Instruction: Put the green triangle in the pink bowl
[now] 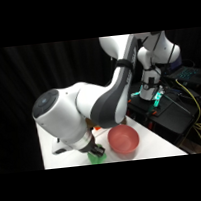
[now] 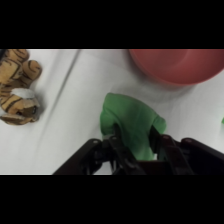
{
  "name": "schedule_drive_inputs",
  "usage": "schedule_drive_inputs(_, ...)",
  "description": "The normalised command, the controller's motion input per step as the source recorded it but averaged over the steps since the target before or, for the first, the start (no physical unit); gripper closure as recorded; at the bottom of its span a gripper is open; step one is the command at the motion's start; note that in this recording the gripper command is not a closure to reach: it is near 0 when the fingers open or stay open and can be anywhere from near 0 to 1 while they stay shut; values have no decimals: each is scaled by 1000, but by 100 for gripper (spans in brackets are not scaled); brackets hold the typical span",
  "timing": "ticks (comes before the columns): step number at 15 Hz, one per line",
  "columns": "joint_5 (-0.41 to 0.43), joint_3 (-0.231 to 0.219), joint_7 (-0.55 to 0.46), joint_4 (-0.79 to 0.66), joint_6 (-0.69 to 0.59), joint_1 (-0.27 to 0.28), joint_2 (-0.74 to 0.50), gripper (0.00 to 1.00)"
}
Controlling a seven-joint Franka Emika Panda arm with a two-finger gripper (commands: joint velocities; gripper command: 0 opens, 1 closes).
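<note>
Jaws: my jaws (image 2: 136, 142) are sitting on either side of the green triangle (image 2: 131, 120), one finger (image 2: 116, 140) on each flank, pressing in on it, so I'm calling that a grip.
Green triangle: it's lying down on the white surface (image 2: 75, 110) between my fingers; in the side view it's just peeking out green (image 1: 98, 158) under my wrist.
Pink bowl: the pink bowl (image 2: 175, 65) is sitting just past the triangle in the wrist view, close but not touching it. From the side it's (image 1: 123, 139) right beside my jaws.
Other stuff: a striped brown tiger toy (image 2: 17, 85) is lying off toward the edge of the wrist view, well apart from the triangle.
Arm: I'm reaching down low over the surface.
</note>
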Motion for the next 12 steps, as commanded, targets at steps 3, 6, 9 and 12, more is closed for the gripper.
schedule_drive_inputs(3,-89,-3,134,-789,232,28,-772,100)
schedule_drive_inputs(6,-115,5,168,-930,320,42,-777,100)
schedule_drive_inputs(9,-129,19,199,-942,363,39,-691,100)
schedule_drive_inputs(12,-91,41,187,-762,294,15,-514,100)
